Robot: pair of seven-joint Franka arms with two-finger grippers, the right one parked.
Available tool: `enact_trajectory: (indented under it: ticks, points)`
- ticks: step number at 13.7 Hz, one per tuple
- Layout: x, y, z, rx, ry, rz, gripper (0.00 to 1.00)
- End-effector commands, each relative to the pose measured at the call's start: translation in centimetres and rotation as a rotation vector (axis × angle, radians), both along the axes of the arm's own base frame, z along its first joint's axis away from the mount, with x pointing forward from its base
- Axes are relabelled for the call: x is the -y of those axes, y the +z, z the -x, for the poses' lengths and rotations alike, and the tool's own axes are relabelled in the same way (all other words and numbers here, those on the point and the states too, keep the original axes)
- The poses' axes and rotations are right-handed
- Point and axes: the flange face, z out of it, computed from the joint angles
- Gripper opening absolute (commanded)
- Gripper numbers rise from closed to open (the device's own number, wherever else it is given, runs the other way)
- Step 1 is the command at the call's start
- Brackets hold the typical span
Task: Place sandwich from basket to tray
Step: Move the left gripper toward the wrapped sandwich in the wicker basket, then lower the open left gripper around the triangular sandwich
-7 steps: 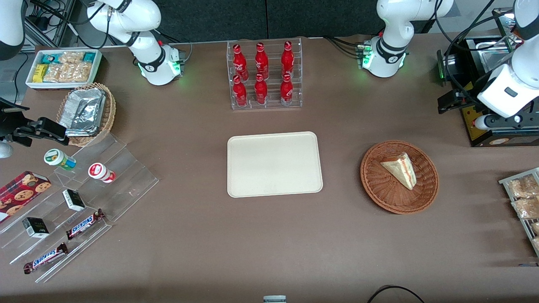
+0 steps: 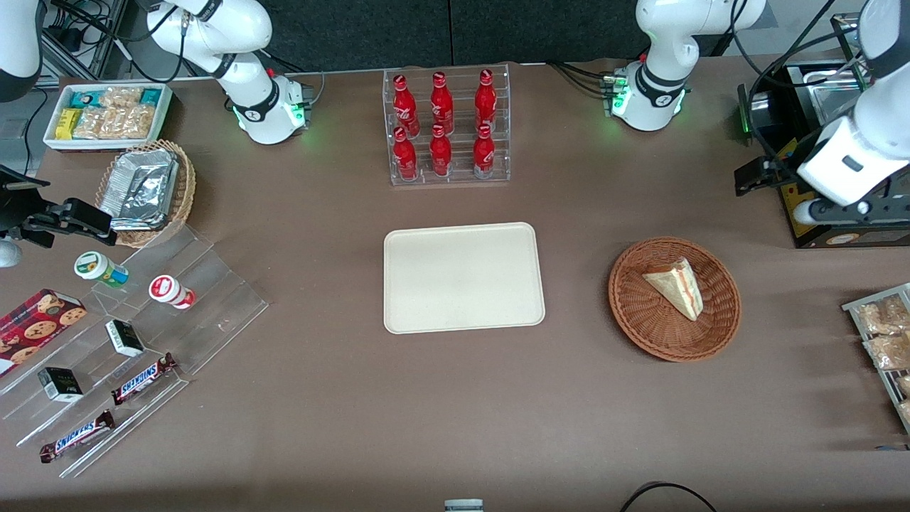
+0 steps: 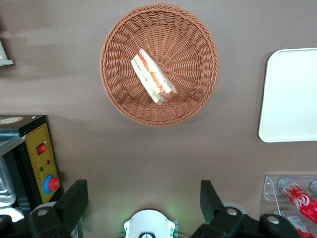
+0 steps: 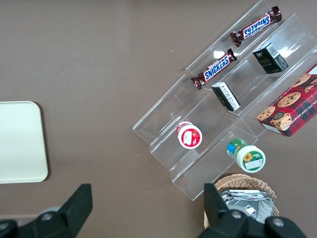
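The sandwich (image 2: pixel 675 288), a pale wedge with red-orange and green filling, lies in the reddish-brown wicker basket (image 2: pixel 640 327) toward the working arm's end of the table. The cream tray (image 2: pixel 462 277) lies bare at the table's middle, beside the basket. My left gripper (image 2: pixel 757 176) hangs above the table, farther from the front camera than the basket and apart from it. In the left wrist view the gripper (image 3: pixel 142 201) is open wide and holds nothing, with the sandwich (image 3: pixel 153 79), basket (image 3: pixel 119 99) and tray (image 3: pixel 292 94) in sight.
A black box with a yellow panel (image 2: pixel 817 213) stands close beside the gripper. A clear rack of red bottles (image 2: pixel 446 128) stands farther back than the tray. A wire rack of bagged snacks (image 2: pixel 881 334) is at the working arm's edge. An acrylic snack stand (image 2: pixel 128 341) is at the parked arm's end.
The left arm and gripper have shifted slightly. The sandwich, basket and tray have not moved.
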Motion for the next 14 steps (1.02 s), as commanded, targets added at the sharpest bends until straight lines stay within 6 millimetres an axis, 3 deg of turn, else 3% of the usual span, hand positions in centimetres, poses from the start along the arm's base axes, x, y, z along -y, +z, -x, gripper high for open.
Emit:
enact_trajectory:
  ticks: [1,4,11,14]
  points:
    - [-0.4,-5.5,0.1,0.017,-0.001,-0.005,1.0]
    - [-0.5,-11.2,-0.1,0.093,0.116,-0.015,1.0]
    - [-0.1,-19.1,0.2,0.214,0.497,-0.029,1.0]
    - [0.2,-22.2,0.4,0.205,0.562,-0.033,1.0]
